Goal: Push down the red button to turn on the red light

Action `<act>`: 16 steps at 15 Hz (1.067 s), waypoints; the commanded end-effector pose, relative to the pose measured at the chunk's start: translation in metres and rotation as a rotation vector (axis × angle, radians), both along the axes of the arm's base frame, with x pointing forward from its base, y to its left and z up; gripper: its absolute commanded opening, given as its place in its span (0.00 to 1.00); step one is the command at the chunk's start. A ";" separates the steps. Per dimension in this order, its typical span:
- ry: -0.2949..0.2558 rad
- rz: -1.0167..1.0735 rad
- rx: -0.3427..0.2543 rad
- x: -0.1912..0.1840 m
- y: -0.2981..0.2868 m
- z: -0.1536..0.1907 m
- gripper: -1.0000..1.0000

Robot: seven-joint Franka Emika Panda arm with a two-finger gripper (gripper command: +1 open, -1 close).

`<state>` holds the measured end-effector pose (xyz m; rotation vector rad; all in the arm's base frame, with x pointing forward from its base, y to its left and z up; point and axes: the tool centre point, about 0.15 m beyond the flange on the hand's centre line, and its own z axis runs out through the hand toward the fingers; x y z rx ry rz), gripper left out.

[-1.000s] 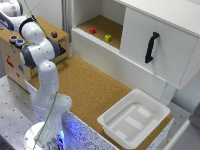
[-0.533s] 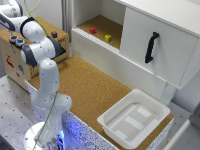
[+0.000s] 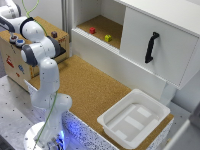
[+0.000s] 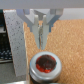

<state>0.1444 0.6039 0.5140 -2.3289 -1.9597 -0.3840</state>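
Note:
In the wrist view the red button [image 4: 45, 65], a round red cap in a pale ring, lies directly below my gripper [image 4: 42, 44]. The fingers are pressed together with nothing between them, their tips just above the cap; I cannot tell whether they touch it. In the exterior view my gripper [image 3: 10, 31] hangs over the left end of the wooden box [image 3: 30, 75], at the exterior view's left edge. Two round buttons [image 3: 17, 40] show on the box top beside it, their colours unclear. A dark red round cap [image 3: 54, 34] sits further right on the box.
A white cabinet stands at the back, with a red block [image 3: 92, 30] and a yellow block [image 3: 108, 38] in its open compartment and a black handle [image 3: 151, 47] on its door. A white tray [image 3: 132, 117] sits on the cork tabletop [image 3: 95, 87].

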 end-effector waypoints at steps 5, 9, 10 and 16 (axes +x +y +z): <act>-0.003 -0.043 -0.179 0.015 0.016 -0.045 0.00; 0.027 -0.095 -0.199 0.020 0.010 -0.082 0.00; 0.028 -0.092 -0.192 0.018 0.011 -0.081 0.00; -0.058 -0.047 -0.093 -0.004 0.000 0.029 0.00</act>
